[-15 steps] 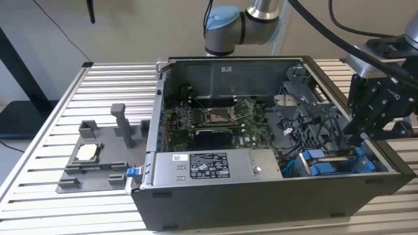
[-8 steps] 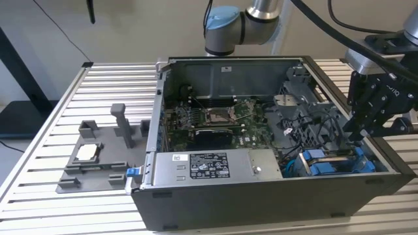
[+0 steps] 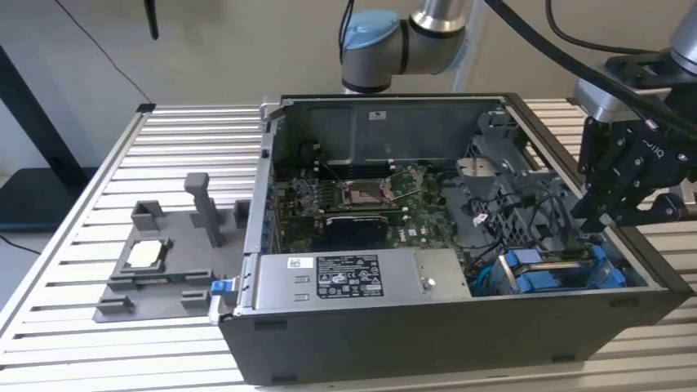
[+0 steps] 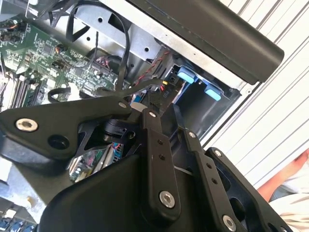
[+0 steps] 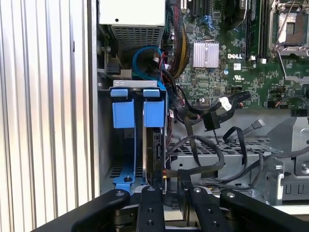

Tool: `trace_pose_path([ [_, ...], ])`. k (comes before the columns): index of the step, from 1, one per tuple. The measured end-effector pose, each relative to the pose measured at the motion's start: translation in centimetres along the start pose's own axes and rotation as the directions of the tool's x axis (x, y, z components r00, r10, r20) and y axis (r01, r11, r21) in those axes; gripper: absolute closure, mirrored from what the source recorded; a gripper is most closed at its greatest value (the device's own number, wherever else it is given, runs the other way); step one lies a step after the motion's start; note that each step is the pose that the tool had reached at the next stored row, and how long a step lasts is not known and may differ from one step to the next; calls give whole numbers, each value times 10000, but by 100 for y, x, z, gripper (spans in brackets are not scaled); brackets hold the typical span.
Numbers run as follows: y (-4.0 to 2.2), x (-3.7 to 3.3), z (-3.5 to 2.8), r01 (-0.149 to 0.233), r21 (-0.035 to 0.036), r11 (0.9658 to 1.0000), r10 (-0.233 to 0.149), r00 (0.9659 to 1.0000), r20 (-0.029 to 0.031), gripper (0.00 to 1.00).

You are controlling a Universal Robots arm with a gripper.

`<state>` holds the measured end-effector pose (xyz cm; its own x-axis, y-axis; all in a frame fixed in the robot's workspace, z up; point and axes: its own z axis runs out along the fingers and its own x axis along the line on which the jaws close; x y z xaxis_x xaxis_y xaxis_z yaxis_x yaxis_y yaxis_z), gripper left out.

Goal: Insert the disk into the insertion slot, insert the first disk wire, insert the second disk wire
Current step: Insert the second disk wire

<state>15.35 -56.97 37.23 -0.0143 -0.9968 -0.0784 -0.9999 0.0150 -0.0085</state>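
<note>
Tool [image 3: 596,219] is hovering just over the disk [image 5: 155,145] seated upright in the insertion slot [image 5: 128,84], fingers parted and empty; wire step seemingly underway, likely needing careful squaring to the disk's connector edge.

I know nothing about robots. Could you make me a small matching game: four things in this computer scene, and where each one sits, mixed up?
Things:
1 power-supply box
2 CPU socket
3 insertion slot
4 gripper

Places:
A middle of the green motherboard
B over the case rim, at the exterior view's right
C case corner, with blue plastic parts
D grey and labelled, along the case's near wall

Pairs: 1-D, 2-A, 3-C, 4-B
</note>
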Motion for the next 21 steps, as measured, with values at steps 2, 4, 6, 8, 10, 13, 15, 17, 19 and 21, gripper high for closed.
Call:
trace_pose_path([
  [2,0,-10,0,0,0,10000,0,10000,-1,73],
  [4,2,-32,-1,-2,-7,10000,2,10000,-1,73],
  [6,3,-61,-3,-2,-24,10000,2,10000,0,73],
  [8,6,-88,-6,-4,-41,10000,4,10000,-1,73],
  [10,9,-118,-10,-3,-44,10000,3,10000,-2,73],
  [13,17,-165,-15,-3,-45,10000,3,10000,0,73],
  [15,23,-192,-21,-4,-45,10000,4,10000,5,73],
  [17,30,-211,-36,-4,-45,10000,4,10000,20,73],
  [19,38,-224,-60,-4,-45,10000,4,10000,42,73],
  [21,46,-237,-82,-4,-45,10000,4,10000,63,73],
])
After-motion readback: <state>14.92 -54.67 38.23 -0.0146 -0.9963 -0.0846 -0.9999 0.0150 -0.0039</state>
